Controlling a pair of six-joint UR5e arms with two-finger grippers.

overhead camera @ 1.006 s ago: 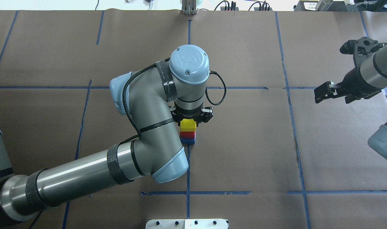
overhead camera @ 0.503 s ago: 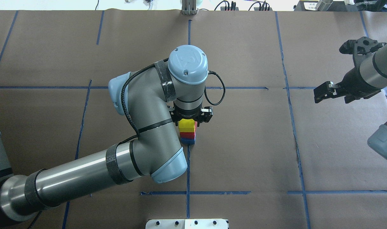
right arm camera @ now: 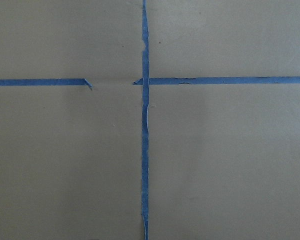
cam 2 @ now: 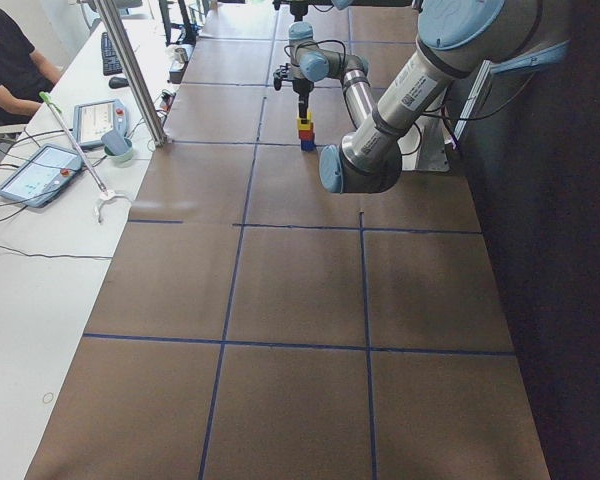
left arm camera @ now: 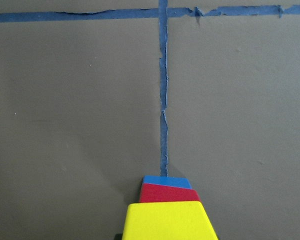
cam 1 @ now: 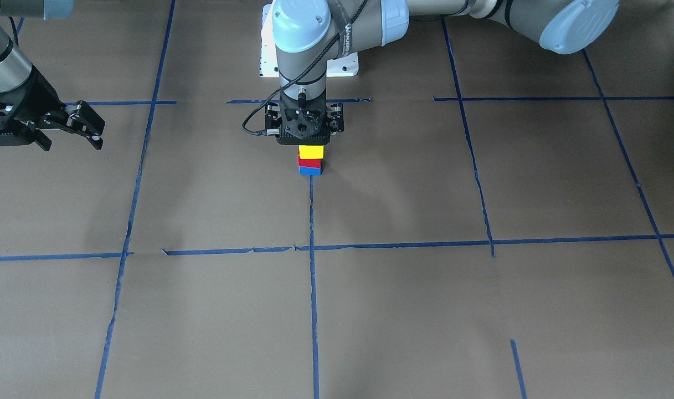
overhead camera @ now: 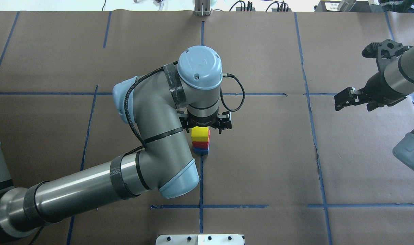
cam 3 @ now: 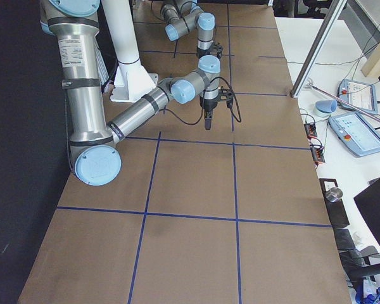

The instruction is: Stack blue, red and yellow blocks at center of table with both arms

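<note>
Now left end effector (cam 1: 306, 138) spread over yellow block (cam 1: 311, 152); right end effector (cam 1: 73, 142) spread.

**Arm and gripper pose, both sides**

You have the left arm (overhead camera: 91, 183) reaching in from its own side toward the middle, with the elbow bent sharply and the last wrist link vertical. The left gripper (overhead camera: 207, 125) points straight down. Its linkages splay out to both sides, so log it as spread, though the fingertips are hidden under the wrist from overhead. The right arm (overhead camera: 402, 73) sits out at its own edge, raised, forearm angled inward. The right gripper (cam 1: 96, 133) aims straight down, with its fingers (cam 1: 87, 119) parted.
</note>
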